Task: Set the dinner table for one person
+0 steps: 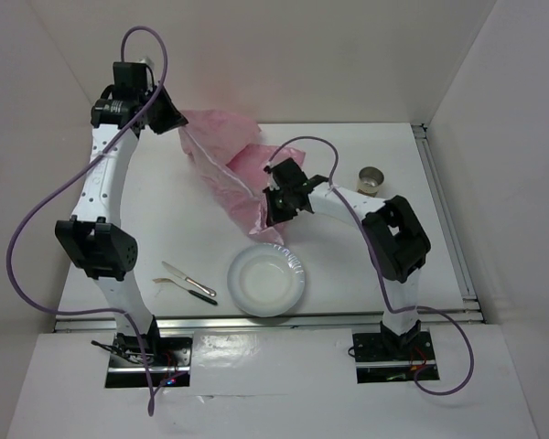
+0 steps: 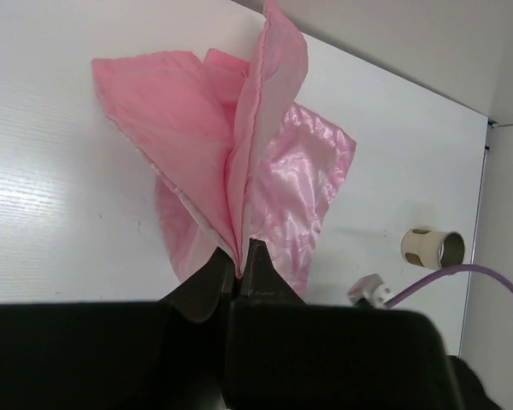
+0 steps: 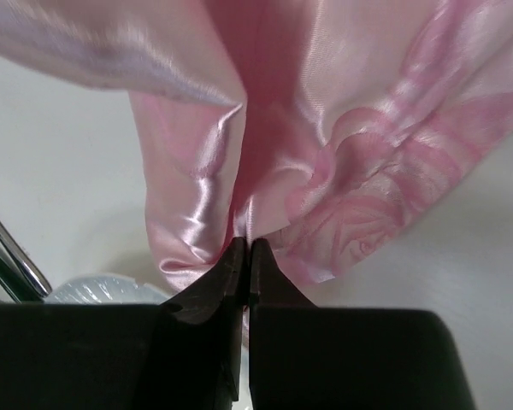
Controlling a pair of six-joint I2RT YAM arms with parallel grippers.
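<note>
Your left gripper and right gripper each clamp the pink cloth, holding it partly raised over the white table. A plate, possibly paper, sits near its front edge.

Dinner table, large flat white rectangle, lying level, white walls on three sides, metal rail along front, beneath jaws of left gripper and right gripper.

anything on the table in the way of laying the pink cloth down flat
Likely the white plate, just in front of the lower end of the pink cloth by the right gripper, with cutlery to its left. The cup stands off to the right.
</note>
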